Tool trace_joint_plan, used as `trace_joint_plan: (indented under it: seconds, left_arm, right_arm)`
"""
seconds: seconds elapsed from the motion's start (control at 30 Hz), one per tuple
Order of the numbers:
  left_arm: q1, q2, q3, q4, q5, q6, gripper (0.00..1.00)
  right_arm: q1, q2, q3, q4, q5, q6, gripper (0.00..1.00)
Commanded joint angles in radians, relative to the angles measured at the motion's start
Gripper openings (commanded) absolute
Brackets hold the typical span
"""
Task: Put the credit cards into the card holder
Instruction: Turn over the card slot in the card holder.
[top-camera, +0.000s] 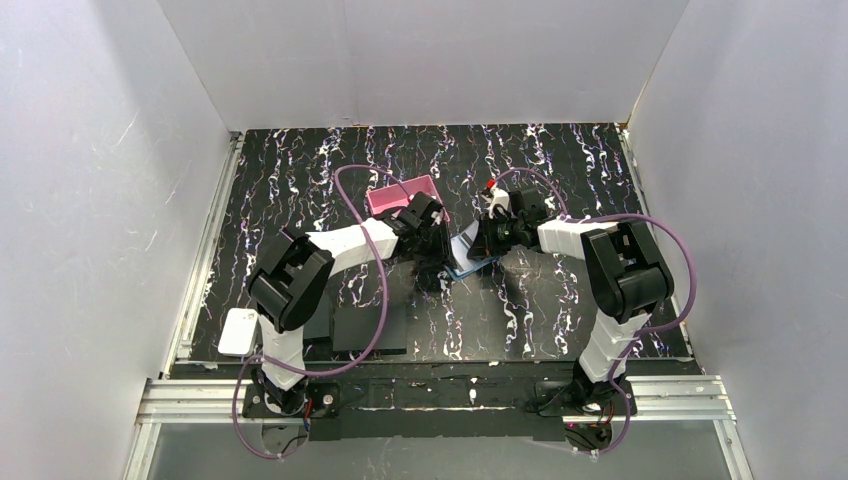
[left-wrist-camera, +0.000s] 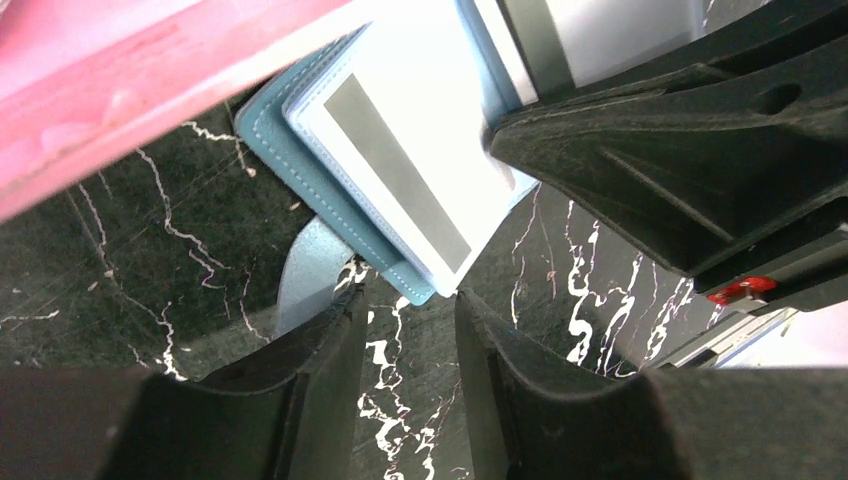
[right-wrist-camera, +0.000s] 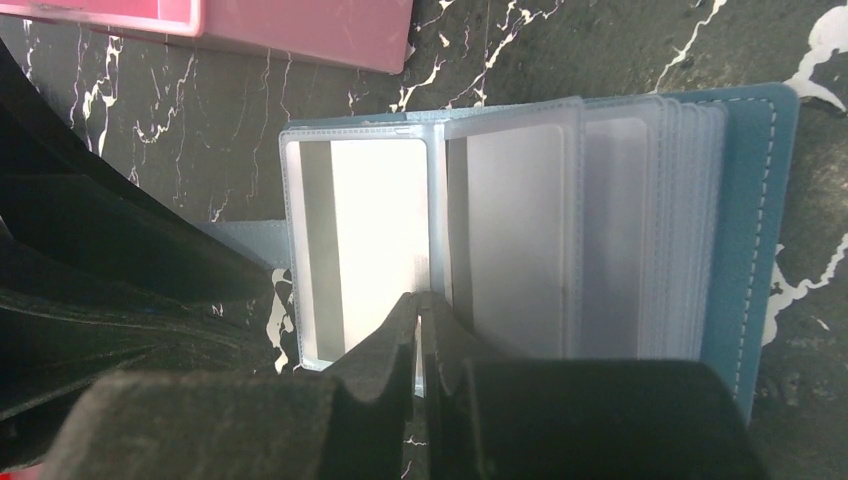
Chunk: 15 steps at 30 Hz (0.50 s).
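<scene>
The pink open box (top-camera: 400, 193) sits at mid-table, its wall showing in the left wrist view (left-wrist-camera: 150, 70) and the right wrist view (right-wrist-camera: 300, 25). Beside it lies the open blue hinged case (top-camera: 468, 262) with clear sleeves. One sleeve holds a white card (right-wrist-camera: 380, 230). Its dark stripe shows in the left wrist view (left-wrist-camera: 400, 170). My right gripper (right-wrist-camera: 421, 300) is shut on the edge of a clear sleeve page. My left gripper (left-wrist-camera: 410, 310) is open and empty, just short of the case's corner (left-wrist-camera: 420, 290). A white card (top-camera: 238, 331) lies near the front left edge.
Flat black pads (top-camera: 368, 327) lie at the front, left of centre. The two grippers are close together over the blue case, the right one's fingers (left-wrist-camera: 680, 150) filling the left wrist view's right side. White walls enclose the table.
</scene>
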<state>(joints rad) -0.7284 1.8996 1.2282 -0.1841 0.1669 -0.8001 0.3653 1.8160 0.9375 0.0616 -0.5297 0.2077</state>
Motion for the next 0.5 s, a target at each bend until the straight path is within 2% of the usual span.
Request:
trace_joint_plan:
  seconds: [0.0, 0.47]
  left_arm:
    - [0.006, 0.004, 0.055, -0.004, -0.026, 0.022, 0.37]
    - [0.005, 0.046, 0.089, -0.017, -0.027, 0.022, 0.4]
  right_arm:
    - [0.007, 0.039, -0.021, -0.027, 0.017, -0.016, 0.12]
    - [0.007, 0.032, -0.013, -0.037, 0.011, -0.019, 0.1]
